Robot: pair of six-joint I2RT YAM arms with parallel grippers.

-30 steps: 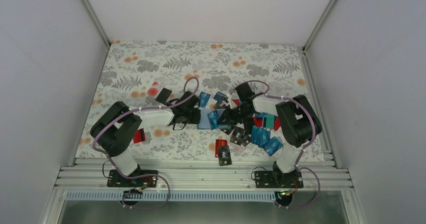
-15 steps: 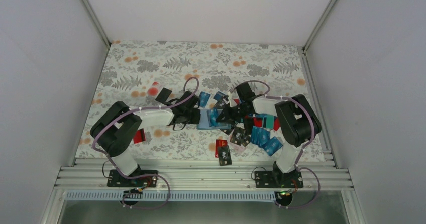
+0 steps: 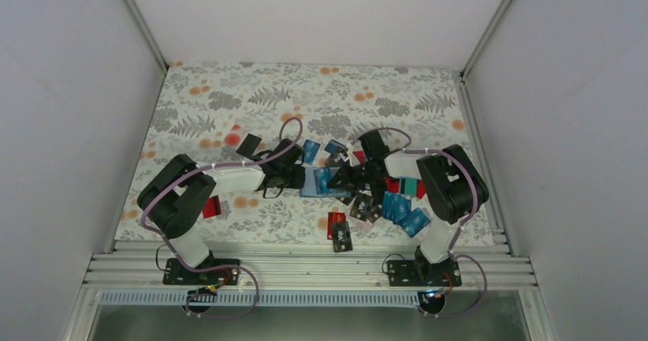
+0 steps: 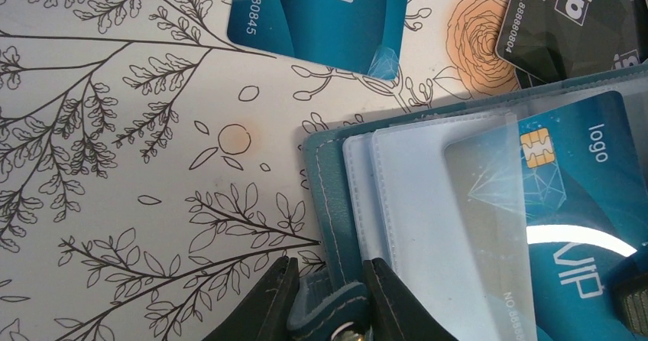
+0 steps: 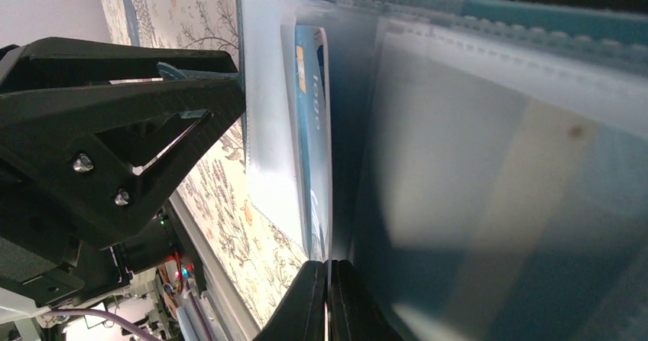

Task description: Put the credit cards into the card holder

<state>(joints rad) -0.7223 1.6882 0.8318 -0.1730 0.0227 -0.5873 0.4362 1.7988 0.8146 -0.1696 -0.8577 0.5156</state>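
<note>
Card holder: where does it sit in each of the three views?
Top external: card holder near the picture's centre.
Left wrist: lower right, lying open.
Right wrist: fills most of the frame.
Shared landmark: the blue chip card, partly slid into it.

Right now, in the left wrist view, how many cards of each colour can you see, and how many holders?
Card holder: 1
Sleeved blue card: 1
Loose blue card: 1
Black card: 1 clear; a second may peek at the right edge
Total: 4
</note>
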